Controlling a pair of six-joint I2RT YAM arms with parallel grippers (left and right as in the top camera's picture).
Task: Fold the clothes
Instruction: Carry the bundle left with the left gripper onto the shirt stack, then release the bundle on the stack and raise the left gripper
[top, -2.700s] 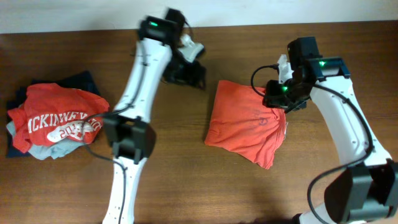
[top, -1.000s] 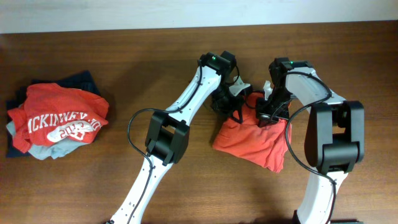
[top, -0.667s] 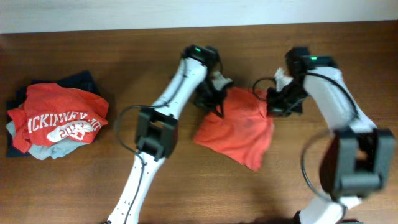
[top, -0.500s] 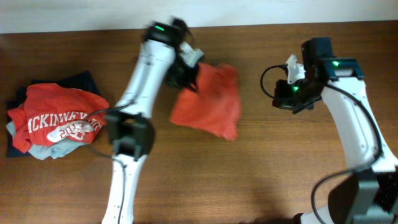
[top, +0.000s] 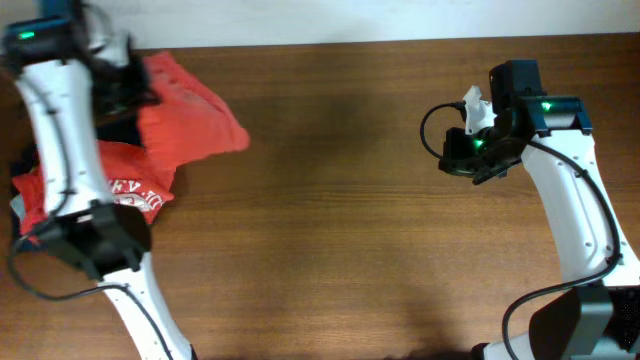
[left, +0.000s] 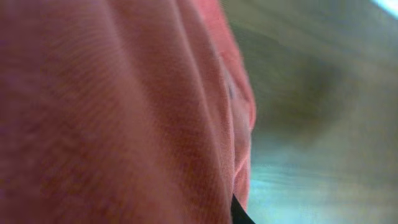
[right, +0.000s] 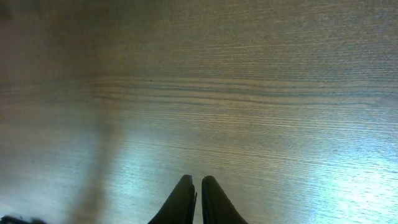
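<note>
my left jaws look clamped on one end of the orange-red shirt, though the cloth fills my left wrist view and hides them. the shirt is just behind the pile of folded clothes, and its long side runs out to the right of the pile. my right jaws are pressed together on nothing, well apart to the right of the pile, so my left arm is nearer, and the brown surface right of the pile has lots of room to lay the shirt flat, i think.
</note>
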